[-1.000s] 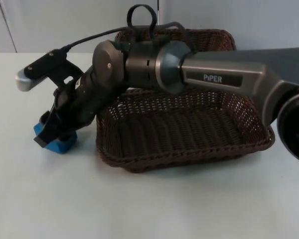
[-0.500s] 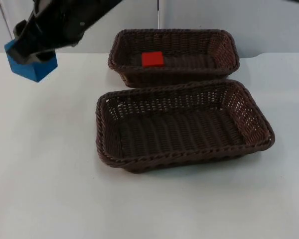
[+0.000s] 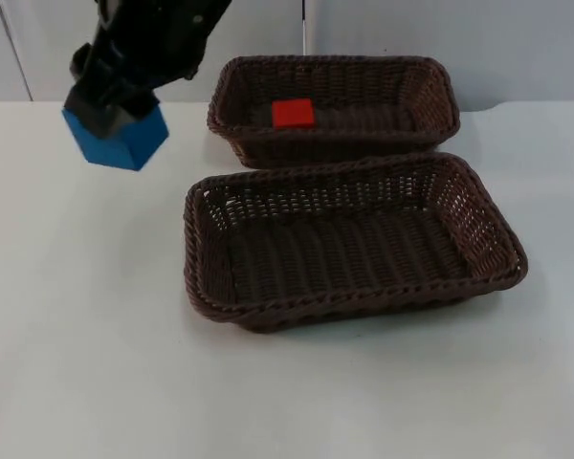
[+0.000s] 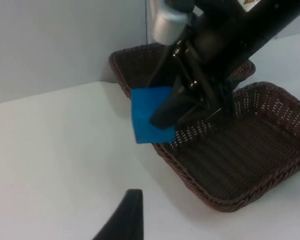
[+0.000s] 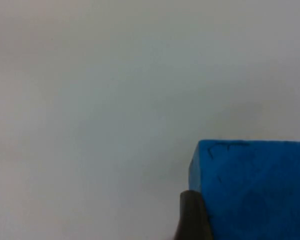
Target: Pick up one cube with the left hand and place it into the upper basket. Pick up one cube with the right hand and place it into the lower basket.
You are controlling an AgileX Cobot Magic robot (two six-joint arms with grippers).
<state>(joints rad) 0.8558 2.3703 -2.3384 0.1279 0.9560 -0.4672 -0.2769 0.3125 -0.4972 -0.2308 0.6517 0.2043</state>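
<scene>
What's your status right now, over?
Right claw shut on blue cube, aloft left of upper basket. Left claw waits over table. Red cube in upper basket. Path to lower basket open.

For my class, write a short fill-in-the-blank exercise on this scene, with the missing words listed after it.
1. The right gripper is shut on a cube whose colour is ____.
2. The red cube lies inside the ____ basket.
3. The lower basket holds ____ cubes.
4. The held cube hangs above the white ____, beside the baskets.

Missing words: blue; upper; no; table
</scene>
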